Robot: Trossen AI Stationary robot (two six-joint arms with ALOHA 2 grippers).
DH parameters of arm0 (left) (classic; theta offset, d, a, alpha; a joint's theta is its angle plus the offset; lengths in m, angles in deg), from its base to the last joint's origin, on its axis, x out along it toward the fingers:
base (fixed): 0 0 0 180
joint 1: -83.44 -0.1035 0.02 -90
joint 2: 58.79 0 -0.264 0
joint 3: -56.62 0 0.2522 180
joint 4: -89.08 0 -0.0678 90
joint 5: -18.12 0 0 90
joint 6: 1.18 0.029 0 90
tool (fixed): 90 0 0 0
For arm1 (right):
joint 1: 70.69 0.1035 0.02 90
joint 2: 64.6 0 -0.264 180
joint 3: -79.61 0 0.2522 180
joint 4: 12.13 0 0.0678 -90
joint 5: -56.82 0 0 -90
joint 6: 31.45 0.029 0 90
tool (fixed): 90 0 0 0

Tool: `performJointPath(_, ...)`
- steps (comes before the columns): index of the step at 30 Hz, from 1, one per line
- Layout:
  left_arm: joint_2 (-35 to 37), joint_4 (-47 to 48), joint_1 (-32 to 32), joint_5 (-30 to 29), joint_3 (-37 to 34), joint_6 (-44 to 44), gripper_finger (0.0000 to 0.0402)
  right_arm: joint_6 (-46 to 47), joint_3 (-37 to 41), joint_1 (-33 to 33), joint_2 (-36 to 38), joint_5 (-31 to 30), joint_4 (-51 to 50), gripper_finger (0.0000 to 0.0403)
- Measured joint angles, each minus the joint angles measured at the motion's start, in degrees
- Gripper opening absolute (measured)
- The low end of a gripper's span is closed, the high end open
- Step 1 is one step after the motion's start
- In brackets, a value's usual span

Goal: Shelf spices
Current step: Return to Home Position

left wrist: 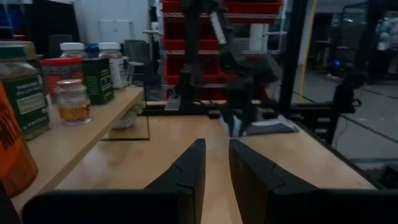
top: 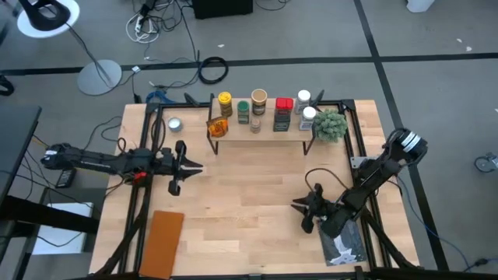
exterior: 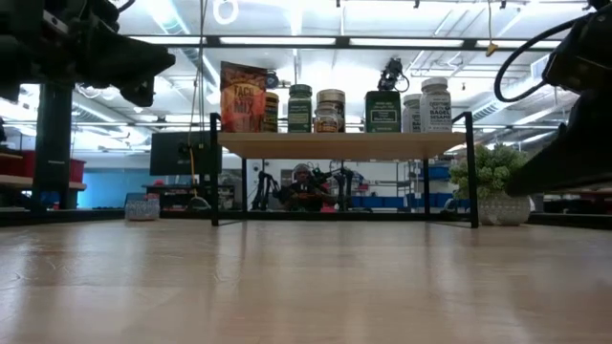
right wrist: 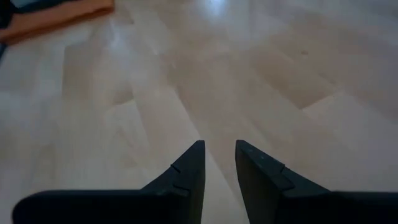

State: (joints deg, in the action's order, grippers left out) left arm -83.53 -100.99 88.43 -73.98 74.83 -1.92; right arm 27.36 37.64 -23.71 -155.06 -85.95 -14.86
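Spices (exterior: 330, 110) on shelf (exterior: 335, 145) (some part-hidden); L gripper (left wrist: 216, 148), R gripper (right wrist: 217, 148) ajar.

Light wooden table (top: 257, 194) with a low plank-topped shelf (exterior: 335, 145) near its far edge.
Bears on the plank a brown packet (exterior: 242, 97) at one end and a row of spice jars (exterior: 300, 108) beside it; on the tabletop itself, a small silver tin (top: 174, 123), a potted green plant (top: 331, 124), a flat brown board (top: 162, 243) and a blue-and-white book (top: 346, 250).
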Motion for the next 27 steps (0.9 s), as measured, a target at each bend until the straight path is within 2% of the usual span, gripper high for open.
performJointPath(4, 3.1, 3.5, -1.6, 4.0, 0.0, 0.2, 0.0076, -2.2, 4.4, 0.3, 6.3, -0.1, 2.5, 0.0089)
performJointPath(8, 5.7, 7.1, -1.7, 4.2, -0.2, 0.5, 0.0076, -6.5, 6.9, 0.3, 11.6, -0.1, 4.4, 0.0089)
performJointPath(12, 9.0, 6.6, -1.7, 4.0, -3.2, 0.5, 0.0076, -10.6, 7.7, 0.3, 15.4, -0.1, 4.4, 0.0089)
performJointPath(17, 12.5, 9.2, -1.7, 4.7, -4.0, 0.5, 0.0076, -14.3, 7.7, 0.3, 17.7, -0.1, 4.3, 0.0089)
performJointPath(27, 13.1, 11.4, -1.7, 5.4, -4.0, -1.4, 0.0076, -16.5, 7.7, 0.2, 18.1, 0.1, 4.3, 0.0089)
